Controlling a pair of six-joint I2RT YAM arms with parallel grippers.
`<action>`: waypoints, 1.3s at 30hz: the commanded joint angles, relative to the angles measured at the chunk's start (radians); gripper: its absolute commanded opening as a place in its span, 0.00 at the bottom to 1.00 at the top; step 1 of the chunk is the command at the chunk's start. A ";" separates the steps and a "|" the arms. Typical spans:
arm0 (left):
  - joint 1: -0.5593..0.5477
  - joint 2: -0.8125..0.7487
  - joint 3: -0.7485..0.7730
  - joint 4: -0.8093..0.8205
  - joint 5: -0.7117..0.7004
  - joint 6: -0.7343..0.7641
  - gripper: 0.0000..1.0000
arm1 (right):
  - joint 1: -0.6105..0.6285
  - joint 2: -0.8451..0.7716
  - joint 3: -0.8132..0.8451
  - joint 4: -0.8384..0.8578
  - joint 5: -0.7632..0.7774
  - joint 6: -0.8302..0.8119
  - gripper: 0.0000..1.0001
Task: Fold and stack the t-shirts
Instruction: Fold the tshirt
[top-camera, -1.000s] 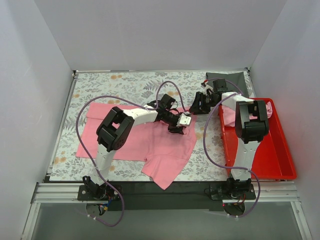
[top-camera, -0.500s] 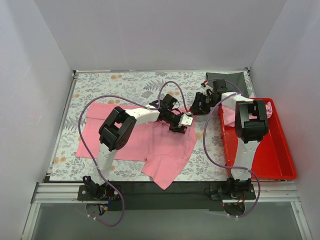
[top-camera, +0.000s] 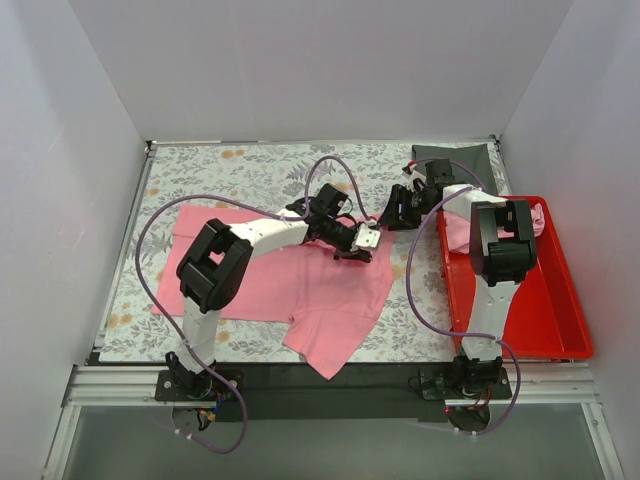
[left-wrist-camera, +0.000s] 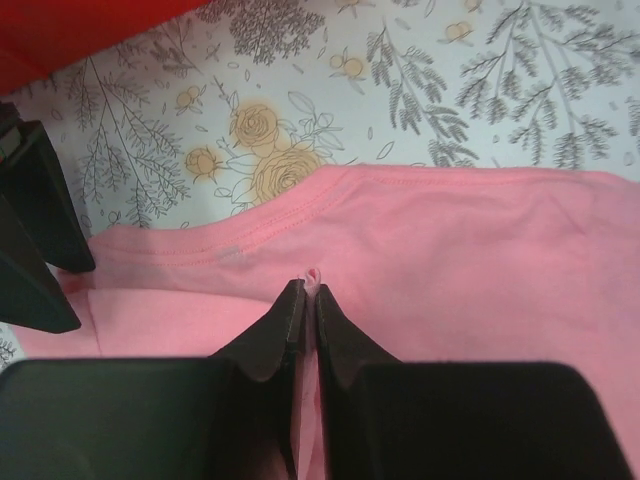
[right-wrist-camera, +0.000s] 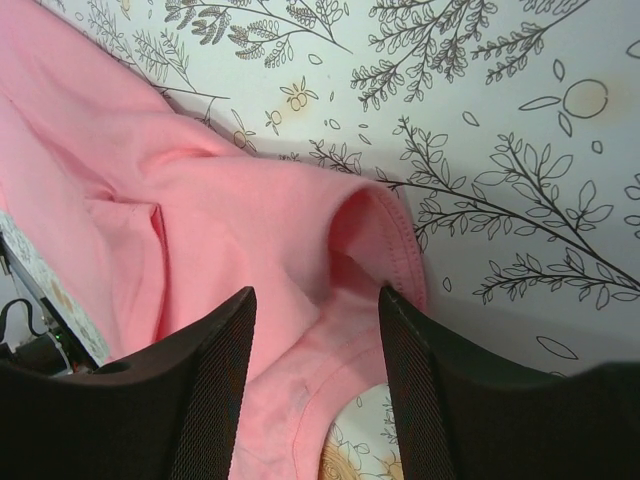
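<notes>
Two pink t-shirts and two grippers: one shirt on the tabletop, one in the tray.

The spread t-shirt (top-camera: 300, 290) lies on the floral tabletop (top-camera: 250, 170), from the left side to the middle, and its near corner laps over the front edge. The left gripper (left-wrist-camera: 311, 292) is closed, pinching a small ridge of fabric just inside the shirt's far right hem. The right gripper (right-wrist-camera: 315, 310) is just beside it with its jaws spread, one on either side of a rolled hem fold and not clamping it. The second t-shirt (top-camera: 458, 232) is bunched at the far end of the red tray (top-camera: 560, 320) — mostly behind the right arm, so it may be more than one. Bare tabletop shows along the back and left; the tray sits at the right edge.
</notes>
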 joint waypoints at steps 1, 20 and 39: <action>-0.011 -0.113 -0.043 -0.002 0.060 -0.007 0.00 | -0.013 0.007 0.012 0.006 0.016 0.003 0.60; -0.057 -0.163 -0.120 -0.115 0.107 0.062 0.00 | -0.028 0.015 0.018 0.008 0.034 0.021 0.59; 0.115 -0.214 -0.065 -0.161 0.148 -0.275 0.30 | -0.030 0.013 0.023 -0.005 0.069 0.004 0.01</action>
